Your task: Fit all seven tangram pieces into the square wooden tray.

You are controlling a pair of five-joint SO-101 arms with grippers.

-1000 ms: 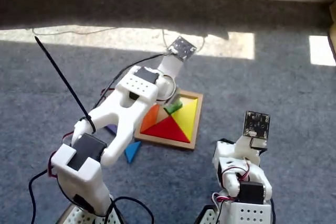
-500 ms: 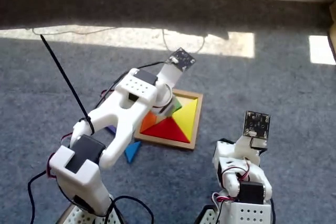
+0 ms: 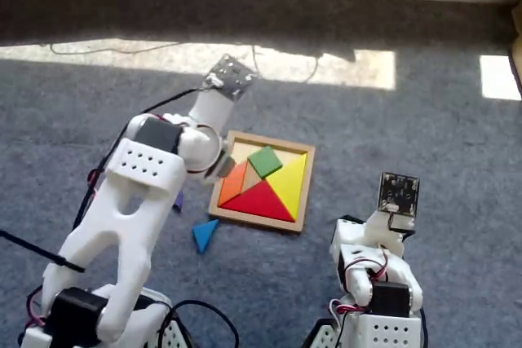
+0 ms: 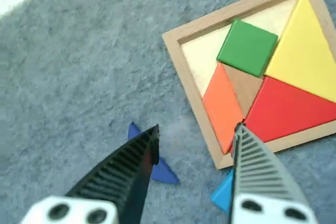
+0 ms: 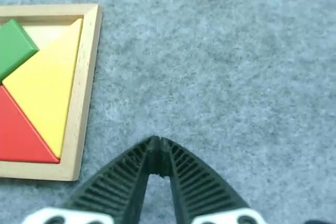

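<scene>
My left arm (image 3: 134, 201) stretches from the near left toward the far middle, wrist bent downward. My left gripper (image 4: 197, 128) hangs with its fingers spread wide. My right arm (image 3: 375, 275) sits folded at the near right, with the right gripper (image 5: 158, 141) pinched closed.

From above, the left arm (image 3: 139, 193) covers part of the tray's (image 3: 307, 189) rim and most of a dark blue piece (image 3: 178, 200). The left hand's (image 4: 197, 128) fingers (image 4: 131, 166) overlap that piece and a light blue piece (image 4: 223, 192). The right wrist view's edge cuts off the tray, green square (image 5: 13, 45) and red triangle (image 5: 18, 135).
</scene>
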